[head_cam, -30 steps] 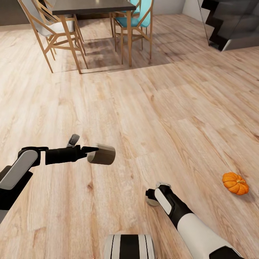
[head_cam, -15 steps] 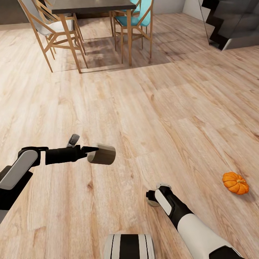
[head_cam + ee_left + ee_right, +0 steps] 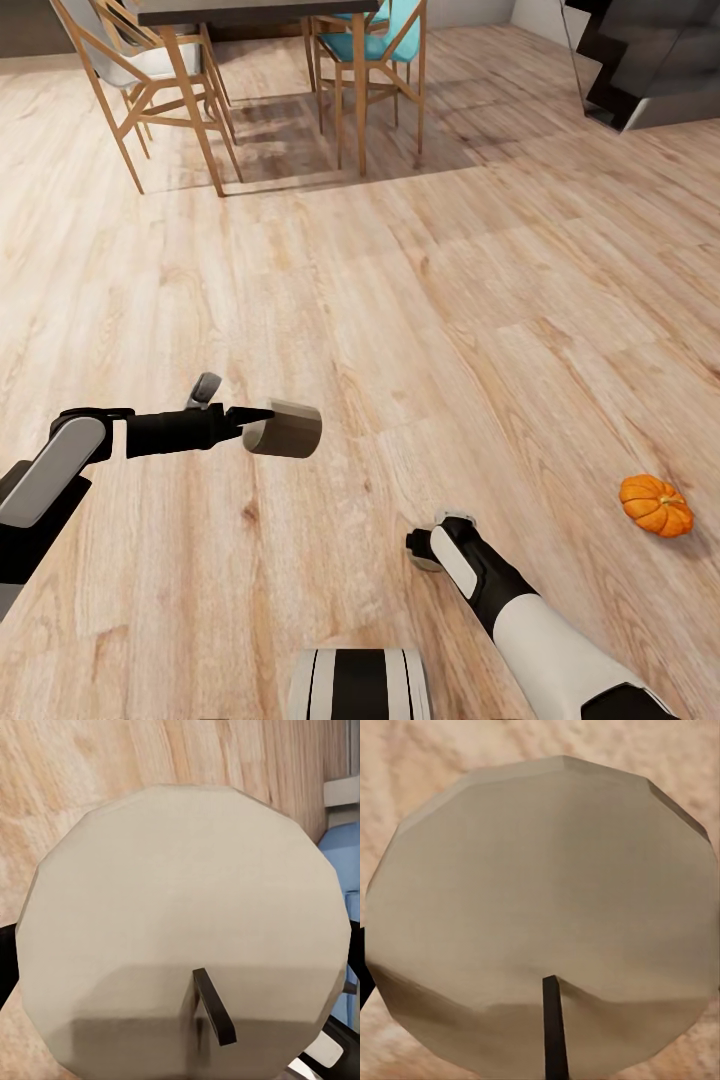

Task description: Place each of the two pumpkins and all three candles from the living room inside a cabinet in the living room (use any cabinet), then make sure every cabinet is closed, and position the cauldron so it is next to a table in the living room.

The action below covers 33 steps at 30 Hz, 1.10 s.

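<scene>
1. Left gripper point(image 3: 250, 418): you have it closed on a candle point(image 3: 285, 429), carried sideways above the wooden floor point(image 3: 420, 300). In the left wrist view the candle point(image 3: 184, 937) shows its flat wick end close to the lens, the dark wick standing near the lower middle.

2. Right gripper point(image 3: 425, 550): low and near the robot's body. A second candle point(image 3: 544, 937) sits wick end on before its wrist camera, and a sliver of that candle point(image 3: 424, 563) shows at the gripper in the head view. Judged closed on it, though the fingers themselves are barely seen.

3. Pumpkin point(image 3: 655, 506): one, orange and ribbed, lying on the floor to your right, well apart from the right arm. Not yet collected.

4. Surroundings: a dark-topped table point(image 3: 250, 10) with wooden legs stands far ahead, a teal chair point(image 3: 370, 50) at its right and a pale chair point(image 3: 120, 70) at its left. A dark stepped structure point(image 3: 650, 60) occupies the far right corner.

5. Progress, as a judgement: two of three candles are in hand but not stored. What remains:
   - the third candle
   - both pumpkins
   - closing every cabinet
   - placing the cauldron beside a table

6. Next call: carry both candles to a cabinet before returning for the pumpkin.
</scene>
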{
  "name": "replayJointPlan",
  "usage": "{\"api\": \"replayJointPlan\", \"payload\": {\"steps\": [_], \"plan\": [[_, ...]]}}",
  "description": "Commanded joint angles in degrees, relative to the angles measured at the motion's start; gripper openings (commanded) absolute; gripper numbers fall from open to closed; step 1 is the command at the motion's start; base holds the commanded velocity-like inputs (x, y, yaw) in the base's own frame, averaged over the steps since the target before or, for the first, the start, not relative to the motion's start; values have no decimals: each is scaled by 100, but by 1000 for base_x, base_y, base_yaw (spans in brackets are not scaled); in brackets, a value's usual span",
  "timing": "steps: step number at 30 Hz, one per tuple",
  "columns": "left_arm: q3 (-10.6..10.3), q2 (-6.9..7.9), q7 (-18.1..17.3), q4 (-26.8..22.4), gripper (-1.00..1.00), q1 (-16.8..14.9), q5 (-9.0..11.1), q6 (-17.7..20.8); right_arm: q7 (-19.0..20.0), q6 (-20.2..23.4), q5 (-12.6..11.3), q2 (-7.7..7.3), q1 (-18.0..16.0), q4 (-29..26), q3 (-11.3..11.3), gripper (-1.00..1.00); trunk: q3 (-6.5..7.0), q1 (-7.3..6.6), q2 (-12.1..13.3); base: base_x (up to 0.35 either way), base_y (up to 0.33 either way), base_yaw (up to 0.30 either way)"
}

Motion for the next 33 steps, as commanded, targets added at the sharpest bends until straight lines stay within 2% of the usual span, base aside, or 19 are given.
{"api": "replayJointPlan", "payload": {"steps": [1, 25, 33], "plan": [[-6, 4, -58, 1, -100, -4, -53, 6, -57, 5, -75, -4, -2, -8, 30, -100, -4, -1, -1, 0, 0, 0], [-6, 4, -58, 1, -100, -4, -50, 6, -20, -21, -75, -4, -2, -8, 24, -100, -4, -1, -1, 0, 0, 0], [-6, 4, -58, 1, -100, -4, -50, 6, -18, -21, -75, -4, -2, -8, 27, -100, 173, -21, 9, 0, 0, 0]]}}
